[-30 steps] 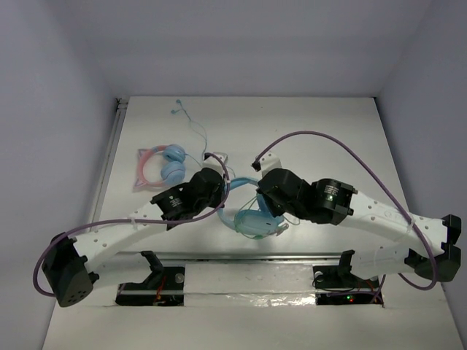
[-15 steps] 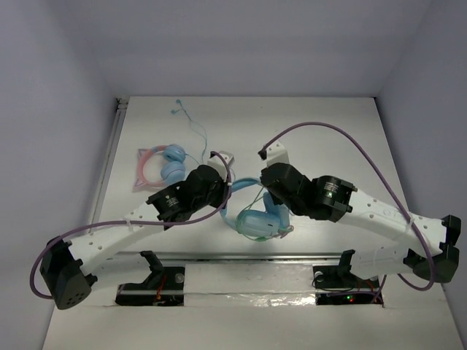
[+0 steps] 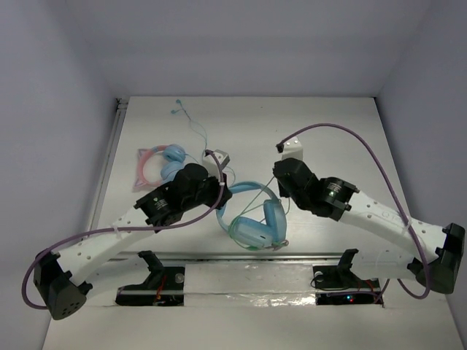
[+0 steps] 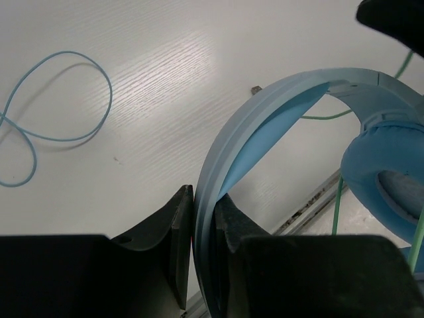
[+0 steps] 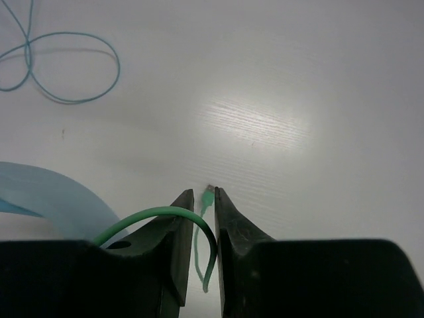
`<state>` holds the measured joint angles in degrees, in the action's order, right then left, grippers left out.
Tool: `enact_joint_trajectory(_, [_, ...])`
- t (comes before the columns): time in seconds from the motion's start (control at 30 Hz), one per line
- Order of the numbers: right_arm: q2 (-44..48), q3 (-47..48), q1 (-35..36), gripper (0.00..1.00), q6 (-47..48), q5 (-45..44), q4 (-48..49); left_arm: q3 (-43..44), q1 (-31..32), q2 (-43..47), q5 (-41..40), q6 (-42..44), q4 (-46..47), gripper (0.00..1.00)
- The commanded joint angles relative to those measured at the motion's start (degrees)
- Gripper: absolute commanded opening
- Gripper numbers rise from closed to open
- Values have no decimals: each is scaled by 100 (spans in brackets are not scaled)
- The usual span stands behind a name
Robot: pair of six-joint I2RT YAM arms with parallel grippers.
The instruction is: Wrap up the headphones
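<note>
**Band pinned on the left, cable pinched on the right, ready to wind**

The left gripper [image 4: 202, 202] is clamped on the wide band of the large light-blue over-ear headphones [image 3: 252, 233], which sit front-centre on the white desk [image 3: 328, 131]. That grip should hold firm while the right gripper [image 5: 203, 199], shut on the thin green cable [image 5: 159, 210], lays snug loops without slack. The crown points to the far edge and the earcups to the arm bases, so the long axis runs roughly far-to-near.

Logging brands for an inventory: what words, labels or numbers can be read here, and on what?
No text can be read.
Markings on the left arm's motor and the right arm's motor: too small to read.
The headphones: no print visible in any view.
</note>
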<state>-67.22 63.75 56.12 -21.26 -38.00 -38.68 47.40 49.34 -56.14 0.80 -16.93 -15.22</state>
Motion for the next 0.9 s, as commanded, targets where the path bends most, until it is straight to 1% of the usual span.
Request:
enact_joint_trajectory(0.0, [376,-301,-434,24,-186,683,1071,217,-222,358,894,-39,300,0])
enact_joint_trajectory(0.07, [586,-529,-567,24,-334,1109,1500,209,-450,463,1062,-56,379,0])
enact_joint_trajectory(0.1, [683,-643,-628,24,-388,1380,1677,217,-539,490,1306,-65,449,0])
enact_joint_trajectory(0.17, [841,-1028,-777,24,-519,1671,2212,235,-680,560,1405,-117,520,0])
enact_joint_trajectory(0.23, [1026,-1293,-865,25,-564,1997,2548,252,-899,648,1624,-153,696,0])
enact_joint_trajectory(0.3, [1070,-1671,-971,26,-608,2426,3066,323,-1014,709,1721,-293,897,0])
enact_joint_trajectory(0.33, [1079,-1794,-1032,28,-599,2559,3259,358,-1119,736,1722,-337,951,0])
enact_joint_trajectory(0.4, [1044,-2057,-1033,29,-590,2814,3708,533,-1189,736,1617,-486,1030,0])
enact_joint_trajectory(0.63, [1054,-2972,-1085,30,-696,3079,5491,1078,-1313,692,1239,-803,1179,0])
enact_joint_trajectory(0.87, [825,-3448,-1085,33,-696,3061,6494,1420,-1366,543,1265,-1128,1390,0])
